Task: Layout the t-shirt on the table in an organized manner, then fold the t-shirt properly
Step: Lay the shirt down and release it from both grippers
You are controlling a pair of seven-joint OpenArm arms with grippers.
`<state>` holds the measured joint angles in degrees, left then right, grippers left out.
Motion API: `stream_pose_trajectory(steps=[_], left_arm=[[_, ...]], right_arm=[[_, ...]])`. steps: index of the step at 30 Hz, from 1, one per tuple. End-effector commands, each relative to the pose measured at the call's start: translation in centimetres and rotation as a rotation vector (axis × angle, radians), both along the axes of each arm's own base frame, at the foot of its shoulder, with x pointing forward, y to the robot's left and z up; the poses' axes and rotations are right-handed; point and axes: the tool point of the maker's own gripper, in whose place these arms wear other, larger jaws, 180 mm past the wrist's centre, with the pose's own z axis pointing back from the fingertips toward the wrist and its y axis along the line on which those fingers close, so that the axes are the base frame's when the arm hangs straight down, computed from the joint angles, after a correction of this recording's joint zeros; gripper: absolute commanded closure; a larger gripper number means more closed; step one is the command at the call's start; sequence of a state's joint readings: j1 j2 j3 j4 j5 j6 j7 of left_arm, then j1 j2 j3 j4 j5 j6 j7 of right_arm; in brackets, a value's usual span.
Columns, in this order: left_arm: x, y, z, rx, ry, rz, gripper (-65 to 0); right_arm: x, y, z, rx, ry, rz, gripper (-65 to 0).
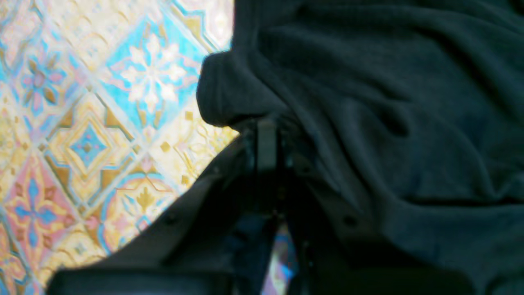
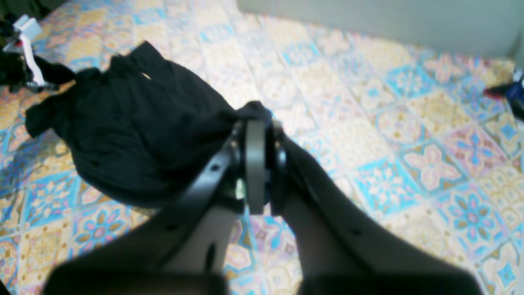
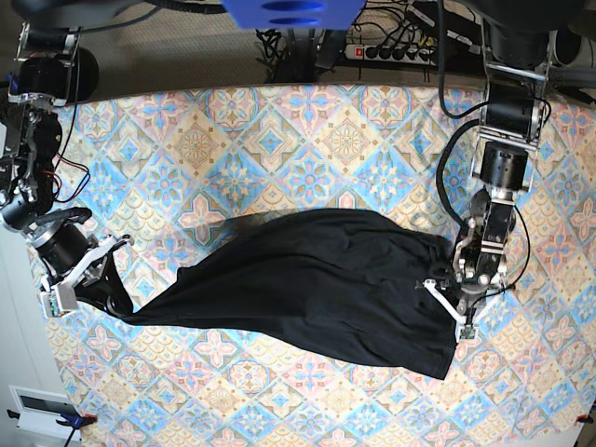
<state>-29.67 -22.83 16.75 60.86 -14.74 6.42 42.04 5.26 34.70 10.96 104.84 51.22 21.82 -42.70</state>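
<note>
The black t-shirt [image 3: 317,289] lies stretched in a long diagonal band across the table [image 3: 279,140], pulled between both grippers. My left gripper [image 3: 445,284] is shut on the shirt's right end; in the left wrist view its fingers [image 1: 267,123] pinch a fold of the t-shirt [image 1: 389,123] above the table [image 1: 102,123]. My right gripper [image 3: 119,305] is shut on the narrow left tip of the cloth. In the right wrist view it [image 2: 256,116] clamps a bunched corner of the t-shirt [image 2: 135,135], whose far end reaches the other arm [image 2: 24,61].
A power strip with cables [image 3: 391,51] runs along the table's back edge. A grey wall [image 2: 368,20] borders the table [image 2: 430,164] in the right wrist view, with a red and blue object [image 2: 507,92] at its right side. A white box [image 3: 42,410] sits off the front left corner.
</note>
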Motion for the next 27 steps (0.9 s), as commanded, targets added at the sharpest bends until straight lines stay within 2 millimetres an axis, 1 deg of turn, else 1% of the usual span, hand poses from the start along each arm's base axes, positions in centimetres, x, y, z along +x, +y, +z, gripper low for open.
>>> stream_pose_trajectory(steps=[1, 3, 6, 9, 10, 12, 14, 15, 17, 20, 21, 23, 24, 26, 27], left_arm=[[1.4, 0.0, 2.9, -0.001, -0.08, -0.005, 0.0], [0.6, -0.2, 3.7, -0.023, -0.094, -0.003, 0.0], [-0.2, 0.5, 4.9, -0.059, -0.116, 0.032, 0.0], [-0.2, 0.3, 6.2, -0.084, -0.143, 0.038, 0.0], [-0.2, 0.0, 6.5, -0.099, -0.147, 0.036, 0.0], [0.0, -0.2, 6.7, -0.127, -0.152, 0.037, 0.0], [0.2, -0.5, 7.0, -0.159, -0.162, 0.043, 0.0], [0.4, -1.5, 7.0, -0.179, -0.166, 0.035, 0.0], [1.2, -2.6, 7.7, -0.193, -0.184, 0.022, 0.0], [1.6, -4.1, 7.3, -0.23, -0.174, 0.019, -1.0], [2.3, -4.6, 7.8, -0.241, -0.183, 0.016, -2.3], [2.9, -4.9, 7.7, -0.259, -0.174, 0.025, -5.1], [3.2, -5.0, 7.5, -0.27, -0.172, 0.031, -6.7], [4.1, -5.6, 8.2, -0.278, -0.202, 0.027, -9.7], [4.4, -5.7, 8.2, -0.283, -0.211, 0.03, -11.4]], right_arm=[[0.4, -0.2, 2.0, 0.007, -0.063, 0.003, 0.0], [0.3, -0.1, 2.1, 0.005, -0.066, 0.004, 0.0], [0.3, 0.0, 2.2, 0.007, -0.066, 0.008, 0.0], [0.1, 0.4, 2.5, 0.009, -0.073, 0.019, 0.0], [-0.1, 0.9, 2.8, 0.018, -0.081, 0.034, 0.0], [-1.0, 1.5, 2.4, 0.052, -0.063, 0.055, 0.0], [-2.0, 2.2, 1.7, 0.063, -0.04, 0.075, 0.0], [-2.6, 2.5, 1.2, 0.061, -0.027, 0.083, 0.0], [-3.7, 3.1, 0.3, 0.054, -0.002, 0.104, 0.0], [-6.2, 4.9, -1.2, 0.023, 0.023, 0.208, 0.0], [-7.1, 5.3, -1.9, 0.014, 0.04, 0.243, 0.0], [-8.5, 5.5, -3.4, 0.015, 0.087, 0.257, 0.0], [-9.2, 5.3, -4.2, 0.017, 0.116, 0.25, 0.0], [-10.7, 4.9, -6.0, 0.022, 0.181, 0.239, 0.0], [-11.5, 4.9, -6.8, 0.026, 0.212, 0.238, 0.0]])
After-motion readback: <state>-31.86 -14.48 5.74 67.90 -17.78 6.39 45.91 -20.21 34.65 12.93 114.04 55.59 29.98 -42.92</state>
